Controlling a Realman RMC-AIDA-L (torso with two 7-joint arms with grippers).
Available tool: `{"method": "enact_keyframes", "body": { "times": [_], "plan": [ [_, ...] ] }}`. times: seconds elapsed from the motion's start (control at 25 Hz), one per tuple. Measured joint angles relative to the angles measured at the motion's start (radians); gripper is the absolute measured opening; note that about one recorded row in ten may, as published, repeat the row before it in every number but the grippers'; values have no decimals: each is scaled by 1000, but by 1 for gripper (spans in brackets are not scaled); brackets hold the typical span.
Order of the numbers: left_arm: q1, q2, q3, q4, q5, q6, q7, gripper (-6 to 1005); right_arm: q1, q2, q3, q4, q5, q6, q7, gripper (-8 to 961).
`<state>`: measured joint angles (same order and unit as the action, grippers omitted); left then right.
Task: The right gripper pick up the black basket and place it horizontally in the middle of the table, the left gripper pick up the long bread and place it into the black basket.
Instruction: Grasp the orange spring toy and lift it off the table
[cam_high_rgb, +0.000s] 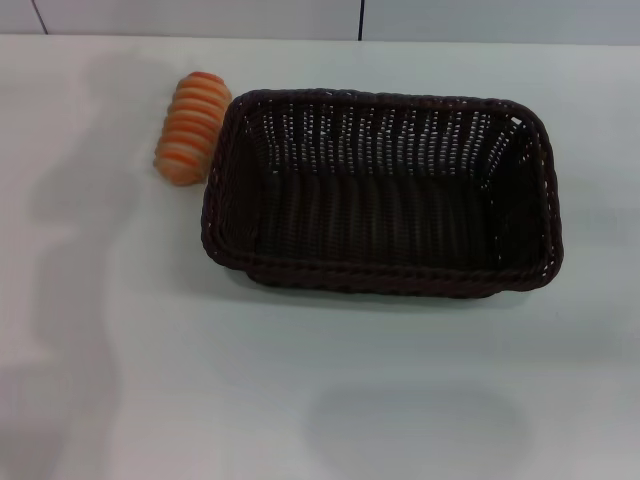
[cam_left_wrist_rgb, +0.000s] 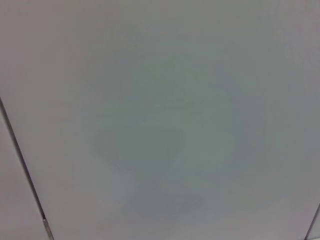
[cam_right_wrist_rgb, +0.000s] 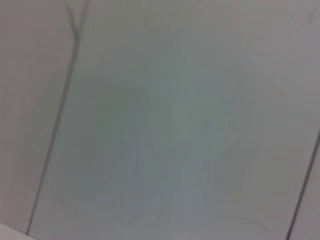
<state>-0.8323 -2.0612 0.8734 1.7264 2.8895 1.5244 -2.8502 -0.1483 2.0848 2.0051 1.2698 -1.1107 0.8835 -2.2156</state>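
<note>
The black basket is seen lying lengthwise across the white table, its hollow bare. The long bread is set just beside its left end, outside the rim.

The table is being viewed from above by the head camera; only plain pale surfaces are being shown by both wrist cameras.

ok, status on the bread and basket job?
Both pincers out of view. Black basket sits lengthwise across mid-table, nothing inside it. Long bread on the table at the basket's left end, not yet picked. Nothing blocking it.
</note>
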Motion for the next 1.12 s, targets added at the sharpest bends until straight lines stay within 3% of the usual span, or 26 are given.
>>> {"method": "enact_keyframes", "body": {
  "times": [0.08,0.28,0.56,0.72,0.88,0.92,1.12],
  "plan": [
    [-1,0,2,-9,0,-2,-2,705,31,-1,71,-110,37,121,-157,542],
    [-15,0,5,-52,0,-5,-20,703,70,-4,141,-223,43,175,-244,542],
    [-71,9,8,-187,2,-24,-26,701,76,-5,149,-226,44,178,-246,542],
    [-126,43,12,-333,2,-32,-26,700,76,-5,144,-223,41,182,-249,542],
    [-149,59,26,-411,3,-56,-25,699,77,-6,141,-221,38,202,-250,542],
    [-167,77,52,-504,3,-95,-25,698,77,-6,141,-221,38,202,-250,542],
    [-186,97,68,-641,4,-166,-25,697,78,-6,139,-220,32,216,-249,542]
  ]
}}
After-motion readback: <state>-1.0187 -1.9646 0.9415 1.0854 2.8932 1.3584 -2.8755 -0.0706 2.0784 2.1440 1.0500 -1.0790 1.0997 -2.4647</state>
